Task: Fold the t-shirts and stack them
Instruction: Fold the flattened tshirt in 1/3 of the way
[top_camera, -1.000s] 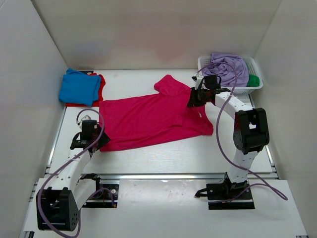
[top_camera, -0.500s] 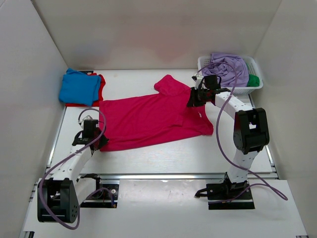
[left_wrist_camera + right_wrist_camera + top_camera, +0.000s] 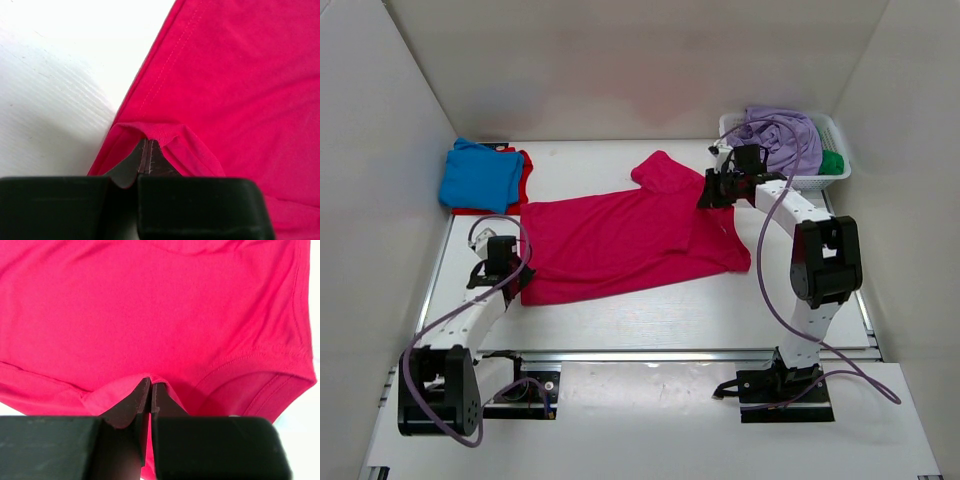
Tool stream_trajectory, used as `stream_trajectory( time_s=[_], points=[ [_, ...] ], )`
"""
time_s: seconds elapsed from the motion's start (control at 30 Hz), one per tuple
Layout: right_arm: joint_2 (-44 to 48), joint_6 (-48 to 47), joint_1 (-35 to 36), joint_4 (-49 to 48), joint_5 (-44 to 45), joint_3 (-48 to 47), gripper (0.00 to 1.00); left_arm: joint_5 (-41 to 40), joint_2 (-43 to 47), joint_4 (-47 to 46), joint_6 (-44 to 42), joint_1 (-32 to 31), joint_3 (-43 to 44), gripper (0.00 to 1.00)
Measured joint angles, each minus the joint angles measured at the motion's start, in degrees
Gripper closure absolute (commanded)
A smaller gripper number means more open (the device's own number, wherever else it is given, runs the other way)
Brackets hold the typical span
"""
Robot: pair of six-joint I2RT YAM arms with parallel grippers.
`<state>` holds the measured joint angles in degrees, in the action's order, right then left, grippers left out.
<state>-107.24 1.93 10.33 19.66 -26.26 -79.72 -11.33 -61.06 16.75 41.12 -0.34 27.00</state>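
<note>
Far left, at the back of the table point(image 3: 650, 310): a folded blue t-shirt point(image 3: 480, 175) lies on top of a red t-shirt point(image 3: 524, 168), of which only the right edge and a strip along the near side show.

Near left: the left gripper point(image 3: 512, 280) sits at the near-left corner of the crimson-pink t-shirt point(image 3: 620, 240). In the left wrist view its fingers are pressed together on a small peak of hem cloth point(image 3: 148, 150), with the stitched edge of the shirt point(image 3: 240, 90) running away from the pinch.

Centre: the crimson-pink t-shirt lies spread across the table, mostly flat, one sleeve pointing toward the back wall.

Right of centre: the right gripper point(image 3: 710, 195) meets the shirt's far-right edge. Its fingers are closed on a raised fold of cloth point(image 3: 150, 387) beside a sleeve opening (the sleeve hem shows at the right of that wrist view).

Far right, back corner: a white latticed basket point(image 3: 728, 125) holds a bunched lavender t-shirt point(image 3: 780, 135) and, at its right end, a green t-shirt point(image 3: 832, 162).
</note>
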Motion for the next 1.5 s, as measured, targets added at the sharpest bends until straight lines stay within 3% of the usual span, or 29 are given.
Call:
stream_trajectory(
  time_s=[0.2,0.37,0.7,0.9,1.5],
  points=[
    [-2.5,0.0,-0.2,0.1,-0.3,-4.8,0.96,-0.5,-4.5,-2.7,3.0,0.7,0.0,1.00],
    [-7.2,-0.3,-0.7,0.9,0.5,-11.7,1.00,-2.6,-3.0,-3.5,4.6,1.9,0.0,1.00],
    [-7.8,-0.4,-0.8,1.0,3.0,-8.3,1.00,-4.0,4.1,-5.4,5.5,2.1,-1.8,1.00],
    [-2.8,-0.4,-2.5,1.2,3.2,0.7,1.00,-4.0,5.4,-5.0,5.1,1.6,-1.8,1.00],
    [21.3,-3.5,-2.5,6.1,5.7,10.6,1.00,-2.9,20.1,7.7,4.9,-4.1,1.1,1.00]
  ],
)
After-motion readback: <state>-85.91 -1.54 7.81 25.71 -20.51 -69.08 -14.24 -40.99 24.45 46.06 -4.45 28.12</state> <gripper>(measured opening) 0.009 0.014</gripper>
